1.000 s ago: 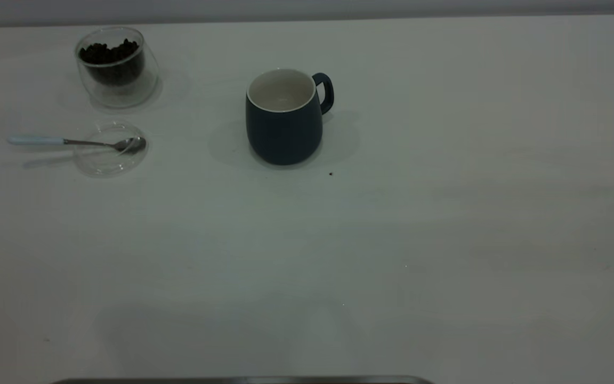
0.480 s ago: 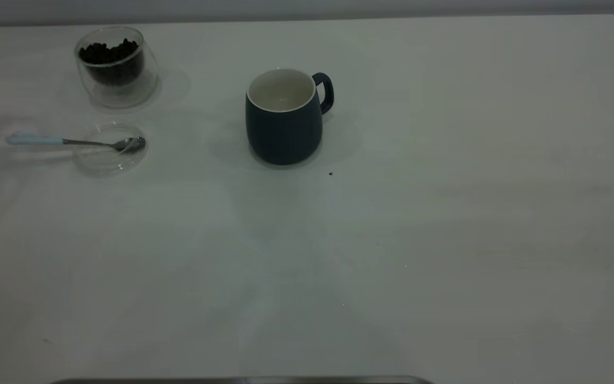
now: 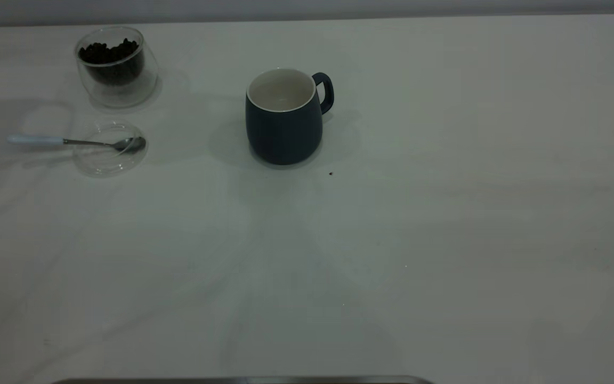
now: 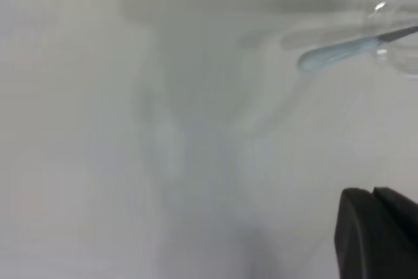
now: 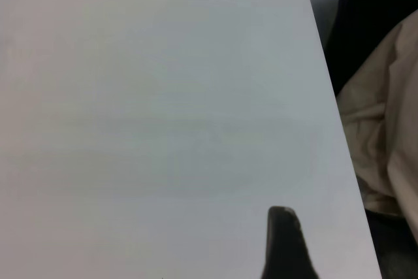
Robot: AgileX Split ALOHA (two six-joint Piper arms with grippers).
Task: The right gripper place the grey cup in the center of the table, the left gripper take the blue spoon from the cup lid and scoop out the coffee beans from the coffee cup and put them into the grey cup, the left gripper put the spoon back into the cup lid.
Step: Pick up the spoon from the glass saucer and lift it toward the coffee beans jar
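Nearest the camera, the white counter (image 3: 445,256) is lying bare. Farther back, the grey cup (image 3: 284,120) is standing upright near the middle, its handle pointing right. At the left, the blue spoon (image 3: 72,142) is resting with its bowl on the cup lid (image 3: 110,149) — handle sticking out leftward. Behind that, the coffee cup (image 3: 117,66) is holding the coffee beans (image 3: 108,53). The left pincer (image 4: 375,233) is hovering over the counter near the spoon handle; the right pincer (image 5: 284,243) is sitting by the counter's edge — the left one is together, the right one partly apart.
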